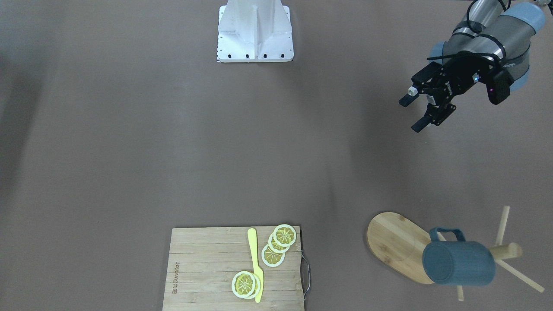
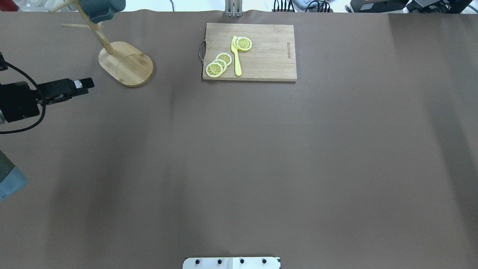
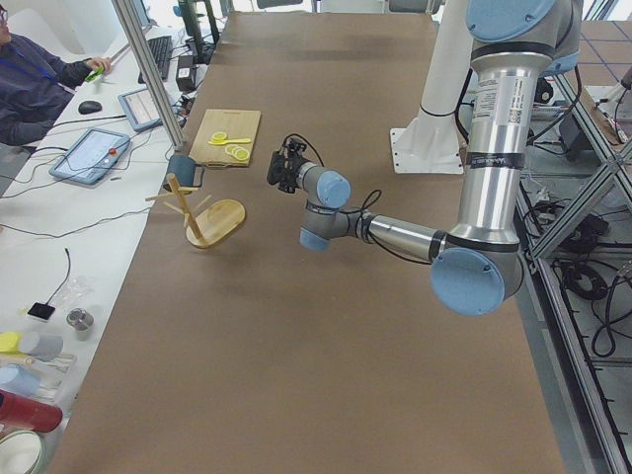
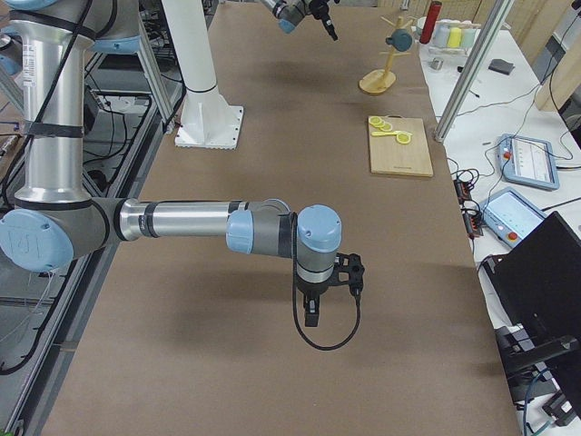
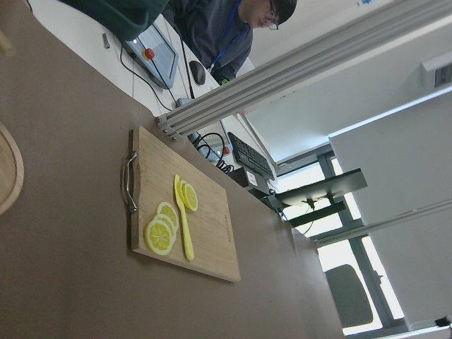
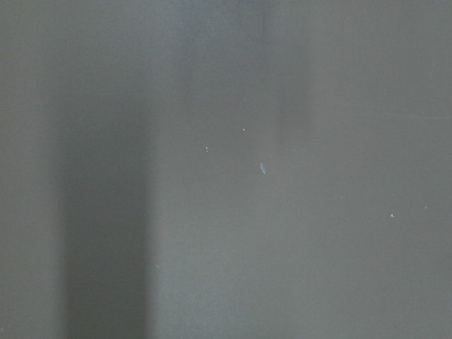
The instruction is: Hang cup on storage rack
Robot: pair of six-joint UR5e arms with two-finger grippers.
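The slate-blue cup (image 1: 458, 263) hangs by its handle on a peg of the wooden storage rack (image 1: 393, 244), on its side and clear of the table. Both show in the overhead view, the cup (image 2: 101, 8) at the top left above the rack's oval base (image 2: 127, 65). My left gripper (image 1: 412, 114) is open and empty, in the air well apart from the rack, toward the robot's side. It also shows in the overhead view (image 2: 85, 86). My right gripper (image 4: 311, 318) shows only in the exterior right view, low over bare table far from the rack; I cannot tell if it is open.
A rectangular bamboo cutting board (image 1: 207, 268) with lemon slices and a yellow knife (image 1: 255, 263) lies at the table's far edge, beside the rack. The robot's white base (image 1: 255, 30) stands at the near edge. An operator (image 3: 30, 69) sits beyond the far edge.
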